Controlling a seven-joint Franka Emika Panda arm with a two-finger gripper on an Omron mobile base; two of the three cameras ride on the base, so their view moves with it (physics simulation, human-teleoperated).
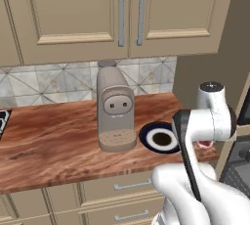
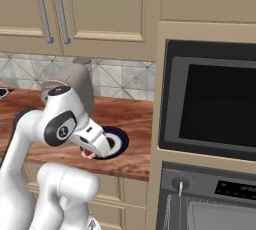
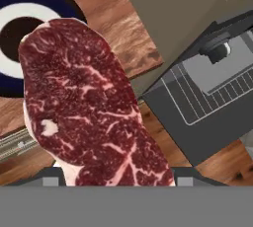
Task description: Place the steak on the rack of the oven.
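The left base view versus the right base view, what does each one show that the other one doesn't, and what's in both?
Left base view alone: the whole front of the beige coffee machine, with its spout and drip tray, and drawer fronts under the counter.

Right base view alone: the whole glass door of the dark built-in oven, framed by beige cabinetry, and the control panel below it.

Both: the wooden counter, the blue-rimmed white plate, the tiled backsplash, the upper cabinet doors with metal handles, and a sliver of the red steak at the gripper.
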